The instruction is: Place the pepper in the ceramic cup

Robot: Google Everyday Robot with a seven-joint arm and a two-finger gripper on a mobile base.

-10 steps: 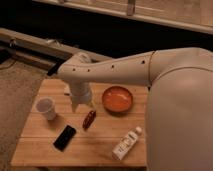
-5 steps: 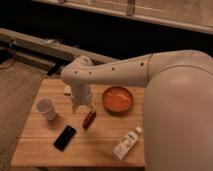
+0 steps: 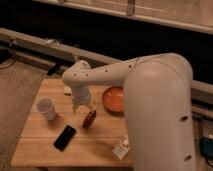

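Observation:
The pepper (image 3: 89,119) is a slim dark red-brown chili lying on the wooden table (image 3: 40,145), near its middle. The ceramic cup (image 3: 46,108) is a small white cup standing upright at the table's left. My gripper (image 3: 81,106) hangs at the end of the white arm, just up and left of the pepper and right of the cup, low over the table. It holds nothing that I can see.
A black phone (image 3: 65,137) lies in front of the pepper. A round orange bowl (image 3: 114,99) sits to the right. A white bottle (image 3: 121,148) lies at the front right edge. My large white arm covers the right side.
The arm has shifted slightly to the right and down toward the pepper. The pepper, cup and phone have not moved.

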